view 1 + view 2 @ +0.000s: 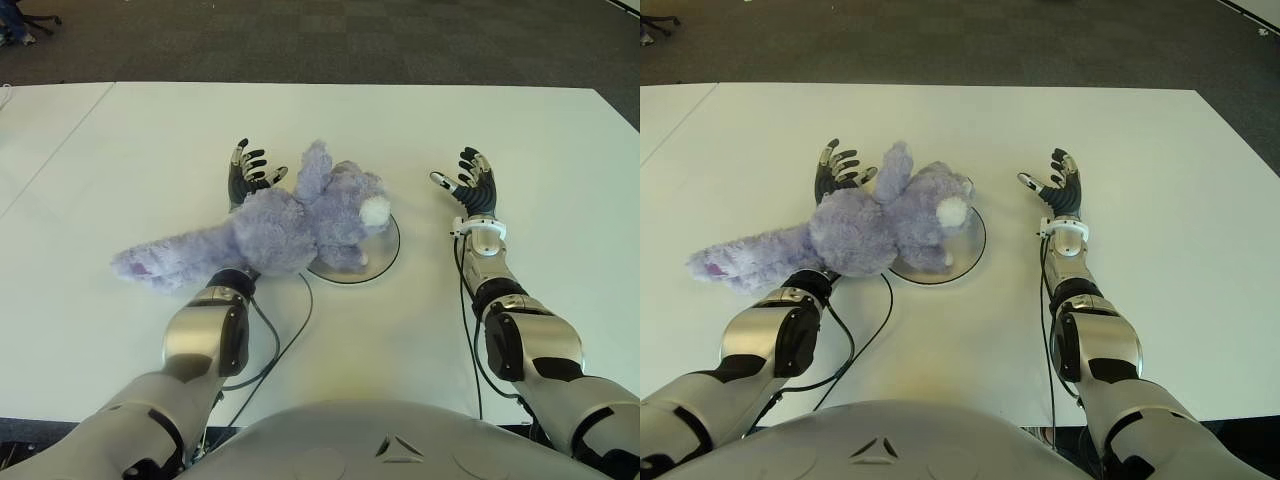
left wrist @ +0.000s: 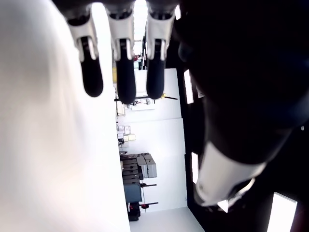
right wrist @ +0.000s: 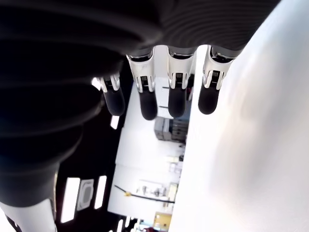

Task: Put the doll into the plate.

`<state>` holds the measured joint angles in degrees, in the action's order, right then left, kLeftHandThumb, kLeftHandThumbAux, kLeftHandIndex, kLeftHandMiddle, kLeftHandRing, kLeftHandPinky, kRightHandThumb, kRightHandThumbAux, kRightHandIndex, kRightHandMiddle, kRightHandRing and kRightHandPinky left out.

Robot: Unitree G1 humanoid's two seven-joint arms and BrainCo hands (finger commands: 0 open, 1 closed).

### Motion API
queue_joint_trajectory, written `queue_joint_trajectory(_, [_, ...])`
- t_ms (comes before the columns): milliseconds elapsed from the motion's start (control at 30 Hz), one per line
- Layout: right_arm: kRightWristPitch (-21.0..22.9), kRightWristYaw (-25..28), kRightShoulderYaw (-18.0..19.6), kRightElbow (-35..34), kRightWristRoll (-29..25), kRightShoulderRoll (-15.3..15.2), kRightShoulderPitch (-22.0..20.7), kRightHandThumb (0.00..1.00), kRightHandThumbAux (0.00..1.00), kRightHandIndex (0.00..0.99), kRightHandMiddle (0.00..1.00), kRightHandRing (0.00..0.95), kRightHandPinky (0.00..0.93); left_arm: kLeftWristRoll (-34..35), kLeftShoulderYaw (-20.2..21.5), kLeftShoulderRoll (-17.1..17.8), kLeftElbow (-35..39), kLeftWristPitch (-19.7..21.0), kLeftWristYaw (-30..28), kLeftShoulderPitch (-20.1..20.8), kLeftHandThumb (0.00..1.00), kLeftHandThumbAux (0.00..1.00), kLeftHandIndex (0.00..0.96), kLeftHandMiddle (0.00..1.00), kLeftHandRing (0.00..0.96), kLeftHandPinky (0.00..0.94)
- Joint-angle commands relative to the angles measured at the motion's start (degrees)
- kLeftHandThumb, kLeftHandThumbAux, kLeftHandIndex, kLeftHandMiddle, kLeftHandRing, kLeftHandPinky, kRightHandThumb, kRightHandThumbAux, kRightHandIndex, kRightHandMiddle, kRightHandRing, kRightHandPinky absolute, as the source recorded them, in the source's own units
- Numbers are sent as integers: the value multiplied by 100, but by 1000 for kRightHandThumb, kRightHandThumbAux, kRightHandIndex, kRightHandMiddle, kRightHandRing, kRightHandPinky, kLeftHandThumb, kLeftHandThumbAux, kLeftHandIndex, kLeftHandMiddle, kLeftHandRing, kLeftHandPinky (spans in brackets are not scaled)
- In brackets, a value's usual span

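Note:
A purple plush doll [image 1: 290, 225] with a white pompom tail lies across the table. Its rear part is over the left half of a round grey plate [image 1: 381, 255], and its long ears stretch out to the left. My left hand [image 1: 247, 172] shows just behind the doll's body with its fingers spread and nothing in them; the doll lies over my left wrist. My right hand [image 1: 470, 183] is to the right of the plate, apart from it, fingers spread and empty. In the wrist views the straight fingers [image 2: 123, 72] of each hand [image 3: 159, 92] hold nothing.
The white table [image 1: 520, 130] extends far on every side of the plate. A black cable [image 1: 290, 335] runs from my left forearm across the table near the front edge. Dark carpet lies beyond the table's far edge.

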<state>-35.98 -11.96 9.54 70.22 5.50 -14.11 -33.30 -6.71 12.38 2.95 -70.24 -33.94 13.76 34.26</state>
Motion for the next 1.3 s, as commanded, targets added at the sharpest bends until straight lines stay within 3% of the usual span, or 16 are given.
queue_joint_trajectory(33, [48,-214,-188,669,198,766,1361,0,746,142,161,160,182,-23,-65,-206,-725,632,-91,-1216,31,859,108,271,299,310])
queue_joint_trajectory(1300, [412,161,-144,700,67,709,1272,0,808,171,228,207,187,48,-10,-219,-723,600,-185,-1204,51,848,107,254,290,314])
